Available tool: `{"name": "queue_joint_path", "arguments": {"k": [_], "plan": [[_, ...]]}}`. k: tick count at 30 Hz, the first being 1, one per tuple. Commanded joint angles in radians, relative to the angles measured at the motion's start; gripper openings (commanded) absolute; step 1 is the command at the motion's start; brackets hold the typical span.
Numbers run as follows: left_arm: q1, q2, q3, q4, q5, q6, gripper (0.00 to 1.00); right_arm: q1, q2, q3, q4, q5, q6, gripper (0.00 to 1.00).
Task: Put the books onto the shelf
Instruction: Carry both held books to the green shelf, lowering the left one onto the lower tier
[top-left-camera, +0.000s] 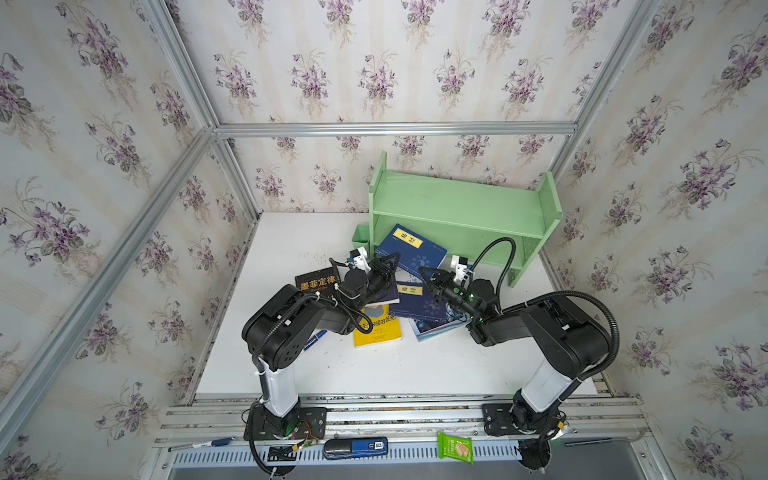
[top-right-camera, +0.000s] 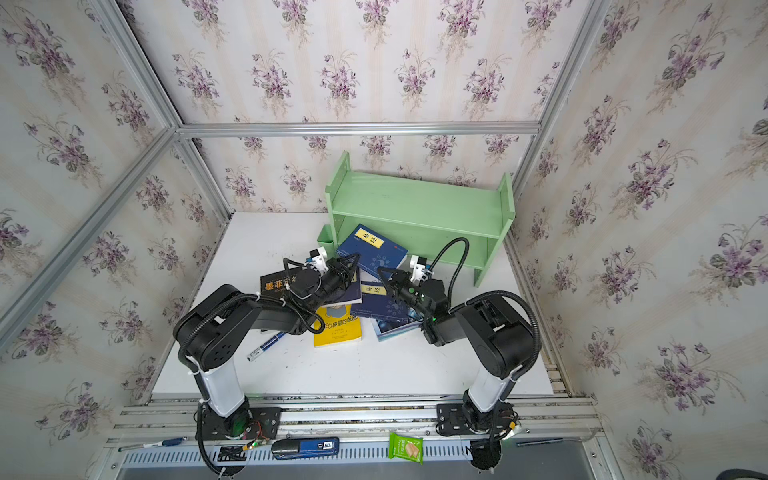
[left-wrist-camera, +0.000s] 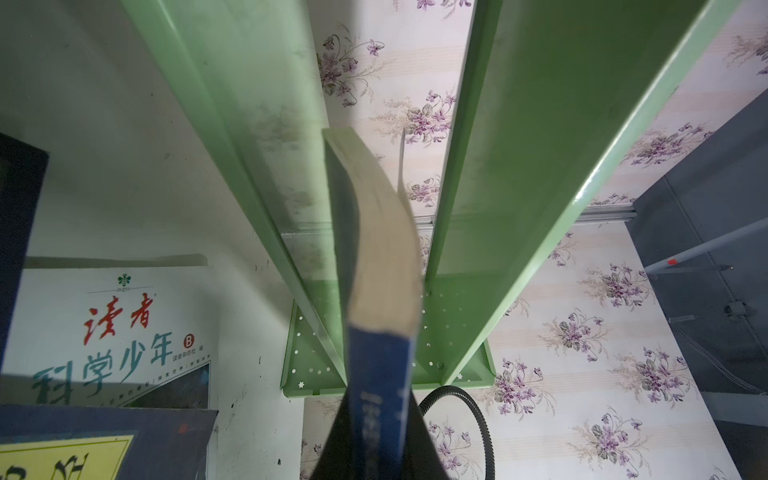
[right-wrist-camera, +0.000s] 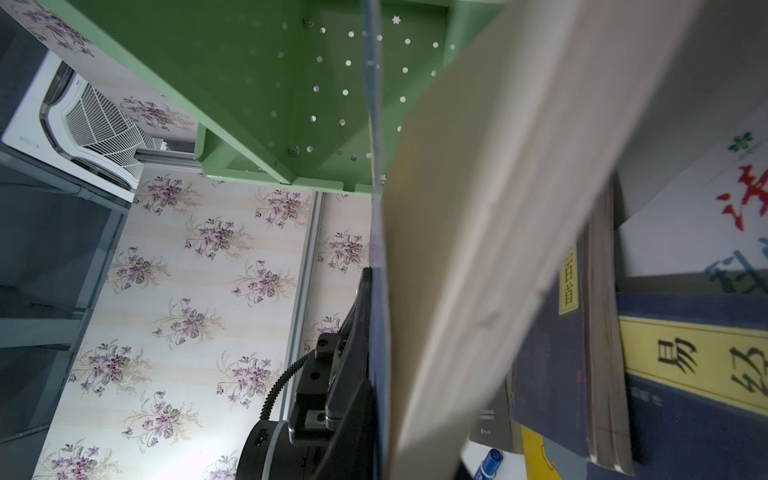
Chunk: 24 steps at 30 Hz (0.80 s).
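While the left gripper clenched a navy book before the shelf, the right gripper sat beside it, jaws impossible to judge.

Both arms fold inward — left tool clamped on a navy book, right tool facing it, its gap unclear.

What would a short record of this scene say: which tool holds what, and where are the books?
Left tool: shut on a navy book, raised in front of the shelf
Right tool: at that book's near edge; grip unclear
Shelf top tier: no books
Lying on table: black book, yellow book, second navy book, white-blue magazine
Also there: blue pen
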Motion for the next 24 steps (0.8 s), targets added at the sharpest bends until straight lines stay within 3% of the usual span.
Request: {"name": "queue_joint_path", "arguments": {"k": [1,10,14,18,24], "plan": [[0.000,-0.001,0.019,0.049,0.012,-0.021,0.08,-0.012,0.012,0.027,-0.022,0.052,-0.049,0.15],[0.033,-0.001,0.063,-0.072,0.028,0.007,0.27,-0.113,0.061,0.142,-0.153,-0.067,-0.084,0.09],[0.061,-0.010,0.066,-0.128,0.050,0.028,0.41,-0.142,0.077,0.246,-0.306,-0.157,-0.157,0.10],[0.090,-0.045,0.031,-0.177,0.064,0.071,0.47,-0.163,0.110,0.343,-0.408,-0.264,-0.206,0.10],[0.126,-0.163,-0.038,-0.304,0.043,0.193,0.54,-0.185,0.136,0.417,-0.513,-0.306,-0.253,0.10]]}}
